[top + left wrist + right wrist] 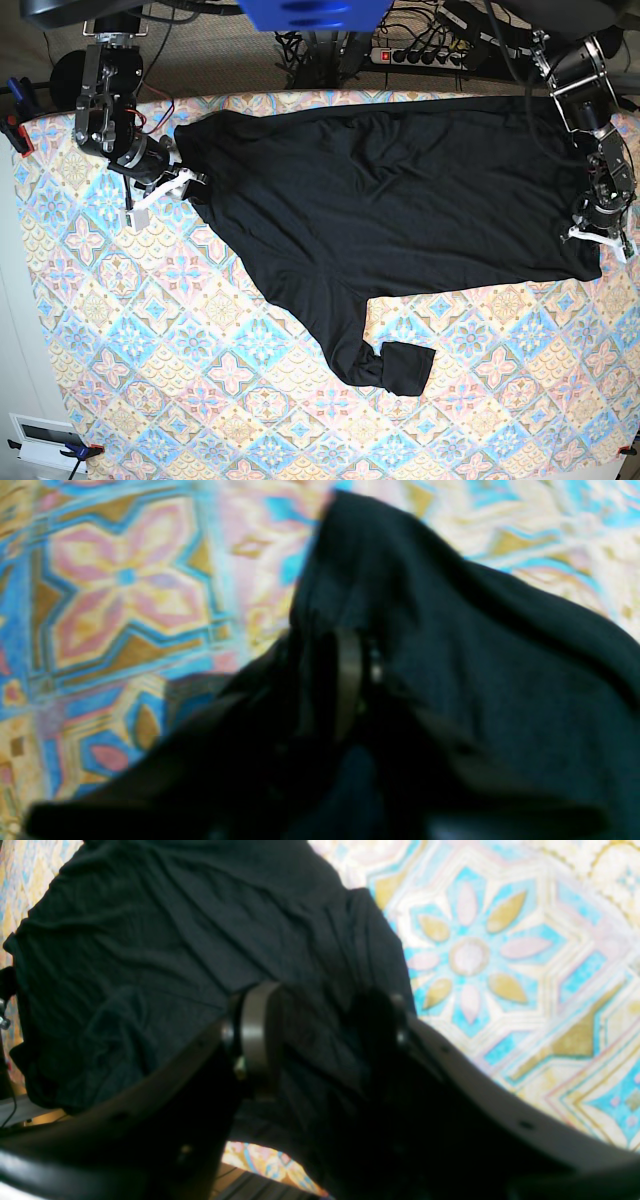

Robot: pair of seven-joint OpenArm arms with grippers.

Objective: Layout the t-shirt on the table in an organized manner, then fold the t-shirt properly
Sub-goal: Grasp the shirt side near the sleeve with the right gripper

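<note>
The black t-shirt lies spread across the far half of the patterned table, with one long sleeve trailing toward the middle and folded over at its end. My right gripper is at the shirt's left corner. In the right wrist view its fingers stand wide apart around the t-shirt, so the gripper is open. My left gripper sits at the shirt's right edge. In the blurred left wrist view the t-shirt lies beneath the gripper, whose narrow jaws pinch the fabric.
Behind the table's far edge run a power strip and tangled cables. A blue object hangs at the top centre. Clamps hold the cloth at the left corners. The table's right edge is close to the left gripper.
</note>
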